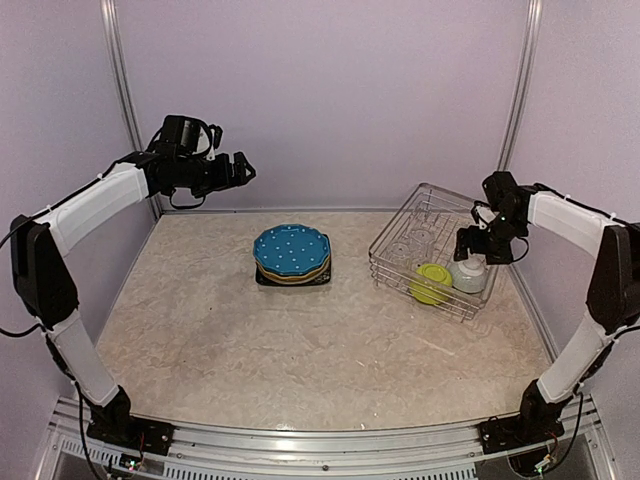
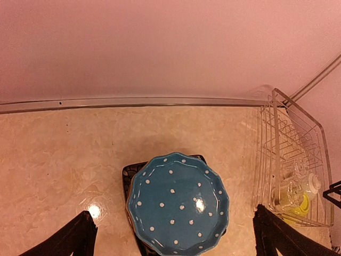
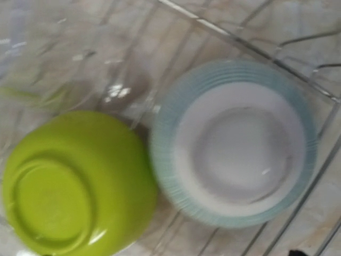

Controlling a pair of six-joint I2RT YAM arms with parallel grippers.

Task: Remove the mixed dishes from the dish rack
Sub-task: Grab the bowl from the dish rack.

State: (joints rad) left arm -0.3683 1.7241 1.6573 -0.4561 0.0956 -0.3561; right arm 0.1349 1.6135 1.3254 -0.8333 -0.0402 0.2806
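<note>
The blue white-dotted plate (image 1: 291,249) tops a stack mid-table, with a yellow plate rim (image 1: 290,275) and the black square plate (image 1: 268,281) under it; the teal plate is hidden. The left wrist view shows the blue plate (image 2: 178,201) on the black plate (image 2: 128,174). The dish rack (image 1: 393,228) at right holds an upturned lime-green bowl (image 1: 432,284), an upturned pale grey-green bowl (image 1: 468,276) and two clear glasses (image 1: 414,241). My right gripper (image 1: 470,246) hovers over the pale bowl (image 3: 234,141), beside the lime bowl (image 3: 74,181), and looks open. My left gripper (image 1: 237,170) is open and empty, high at back left.
The rack's far wire rim (image 2: 295,114) stands close to the back wall and right frame post. A blurred clear glass (image 3: 109,88) lies in the rack behind the bowls. Bare tabletop (image 1: 300,350) lies in front of the plate stack.
</note>
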